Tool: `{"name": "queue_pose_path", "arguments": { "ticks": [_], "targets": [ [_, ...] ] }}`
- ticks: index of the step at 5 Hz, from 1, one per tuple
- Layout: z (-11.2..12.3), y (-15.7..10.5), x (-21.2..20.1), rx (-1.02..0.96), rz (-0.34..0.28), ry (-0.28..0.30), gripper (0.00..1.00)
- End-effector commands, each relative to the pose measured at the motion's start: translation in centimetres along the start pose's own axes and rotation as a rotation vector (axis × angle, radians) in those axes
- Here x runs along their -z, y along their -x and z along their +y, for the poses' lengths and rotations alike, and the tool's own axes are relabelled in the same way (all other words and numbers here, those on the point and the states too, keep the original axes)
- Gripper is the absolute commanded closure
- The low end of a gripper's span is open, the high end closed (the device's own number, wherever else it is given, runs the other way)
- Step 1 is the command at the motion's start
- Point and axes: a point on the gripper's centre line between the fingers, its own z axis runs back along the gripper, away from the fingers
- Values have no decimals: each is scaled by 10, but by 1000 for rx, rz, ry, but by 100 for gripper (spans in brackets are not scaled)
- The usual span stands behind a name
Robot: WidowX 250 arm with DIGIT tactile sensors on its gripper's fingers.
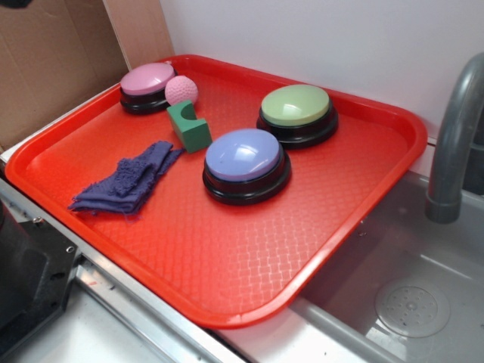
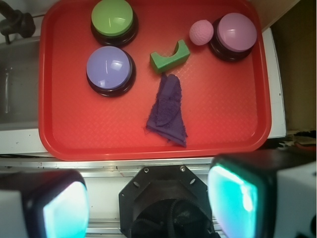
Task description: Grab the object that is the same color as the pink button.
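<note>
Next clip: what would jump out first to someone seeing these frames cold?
The bright red tray fills the scene, with three big domed buttons on it: the pink button in the far corner, a green button and a lavender-blue button. A small pink ball sits right beside the pink button, near a green notched block and a crumpled purple cloth.

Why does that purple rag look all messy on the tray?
The purple rag lies crumpled with frayed edges on the red tray, beside the green block. Nothing is spilled or broken; the buttons all sit upright.
</note>
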Motion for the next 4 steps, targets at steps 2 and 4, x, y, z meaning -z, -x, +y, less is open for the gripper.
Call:
{"name": "queue_pose_path", "arguments": {
  "ticks": [2,4],
  "targets": [
    [7,-16,11,-86,21,16,0],
    [48,-60,52,-426,55,63,0]
  ]
}}
